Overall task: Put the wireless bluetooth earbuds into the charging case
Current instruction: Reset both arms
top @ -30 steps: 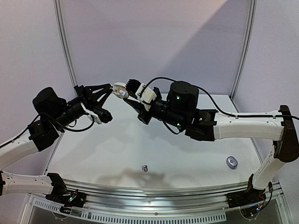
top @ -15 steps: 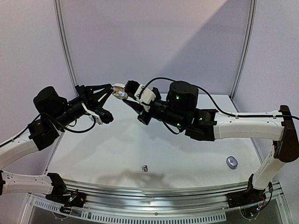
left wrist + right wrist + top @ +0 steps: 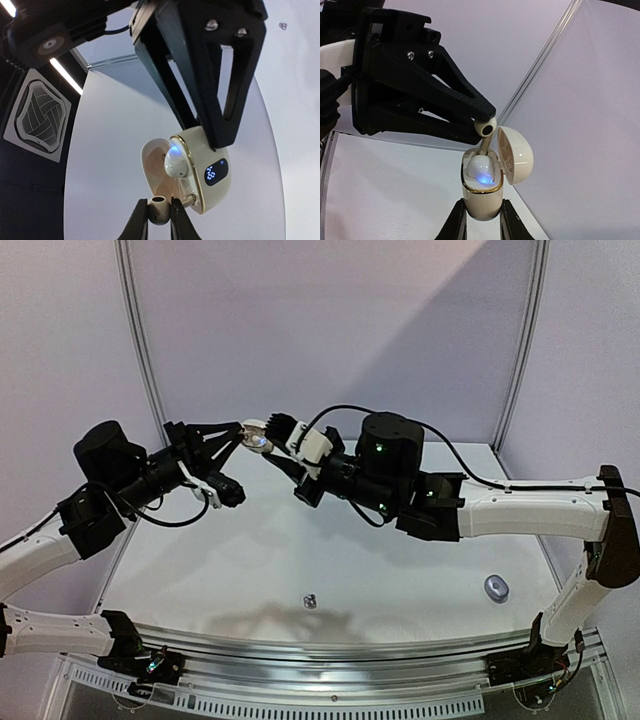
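Observation:
My right gripper [image 3: 482,216] is shut on the base of a cream charging case [image 3: 482,194], held high above the table with its lid [image 3: 516,155] hinged open. One glossy white earbud [image 3: 482,167] sits in the case over a blue light. My left gripper [image 3: 159,214] is shut on the head of a second white earbud [image 3: 159,209], whose stem points down into the case's free slot beside the seated one [image 3: 176,163]. In the top view the two grippers meet at the case [image 3: 257,433] over the table's back left.
A tiny grey three-lobed object lies on the white table [image 3: 400,570] near the front middle. A small grey oval object [image 3: 496,587] lies at the front right. Both arms reach across the back half, well above the surface.
The left arm has crept a little to the right, bringing its earbud closer against the open case. The right arm and the case have hardly moved.

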`<state>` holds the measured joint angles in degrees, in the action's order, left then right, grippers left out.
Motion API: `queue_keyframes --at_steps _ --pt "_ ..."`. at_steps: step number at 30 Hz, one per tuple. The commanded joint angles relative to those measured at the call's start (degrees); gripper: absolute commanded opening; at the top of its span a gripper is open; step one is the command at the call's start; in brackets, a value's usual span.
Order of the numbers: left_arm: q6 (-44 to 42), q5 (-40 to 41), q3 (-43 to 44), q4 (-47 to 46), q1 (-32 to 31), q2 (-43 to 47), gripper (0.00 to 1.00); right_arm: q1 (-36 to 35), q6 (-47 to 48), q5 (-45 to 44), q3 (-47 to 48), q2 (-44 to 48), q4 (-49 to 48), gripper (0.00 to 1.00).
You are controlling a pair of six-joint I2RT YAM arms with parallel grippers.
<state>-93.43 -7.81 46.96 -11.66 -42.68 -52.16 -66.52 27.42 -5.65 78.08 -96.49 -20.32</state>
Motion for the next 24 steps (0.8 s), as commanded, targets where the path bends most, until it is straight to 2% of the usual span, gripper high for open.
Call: queue_keyframes --at_steps 1,9,18,24 --pt "-5.11 0.75 2.00 5.41 -1.01 -1.00 0.00 -1.20 0.91 0.13 2.31 0.71 0.79 0.00" --pt "-4.80 -0.48 2.35 6.76 -1.09 -1.28 0.00 -1.16 -1.04 0.41 2.12 0.19 -1.95 0.00" --pt "-3.57 -1.21 0.63 1.50 -1.09 -0.62 0.00 -1.20 -3.18 -1.51 -0.23 0.64 -4.50 0.00" --pt "0.78 -1.31 1.59 2.03 -1.09 -0.48 0.00 -1.22 -3.60 -1.48 -1.35 0.98 -6.75 0.00"
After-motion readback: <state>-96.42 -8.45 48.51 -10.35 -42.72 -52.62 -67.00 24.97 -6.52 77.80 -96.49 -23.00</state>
